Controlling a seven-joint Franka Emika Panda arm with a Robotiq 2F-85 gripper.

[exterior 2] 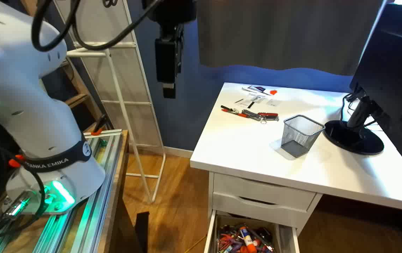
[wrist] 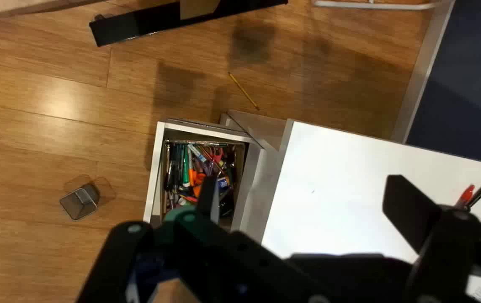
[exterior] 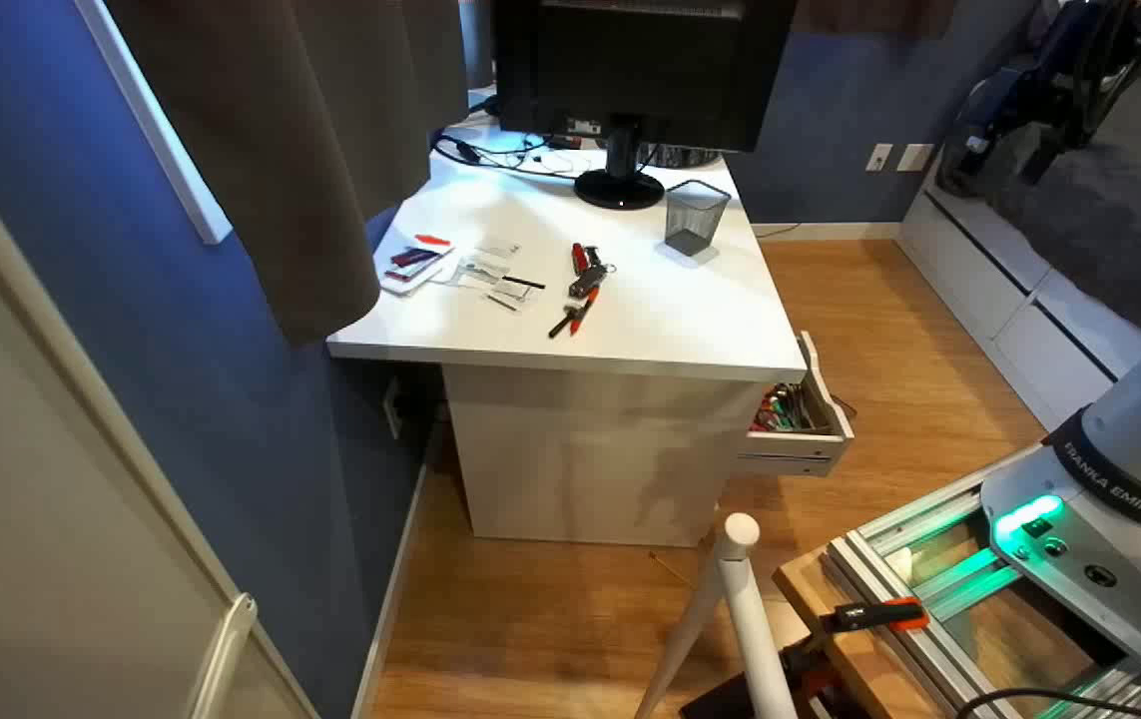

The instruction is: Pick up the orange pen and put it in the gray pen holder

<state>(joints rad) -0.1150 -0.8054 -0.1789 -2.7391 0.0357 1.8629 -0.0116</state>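
The orange pen (exterior: 584,312) lies on the white desk beside a short black pen (exterior: 560,324). It also shows in an exterior view (exterior 2: 235,112) and, partly, at the right of the wrist view (wrist: 466,195). The gray pen holder, a mesh cup with a dark rim, stands upright on the desk in both exterior views (exterior: 695,220) (exterior 2: 301,135); the wrist view does not show it there. My gripper (exterior 2: 169,92) hangs in the air left of the desk, apart from both. In the wrist view the gripper's fingers (wrist: 301,189) are wide apart with nothing between them.
A multi-tool (exterior 2: 251,114) and red pocket knife (exterior 2: 268,116) lie by the pen. Cards and packets (exterior: 420,262) lie on the desk. A monitor (exterior: 640,70) stands behind the holder. An open drawer (wrist: 156,172) holds stationery. A pencil (wrist: 243,91) and mesh container (wrist: 78,204) are on the floor.
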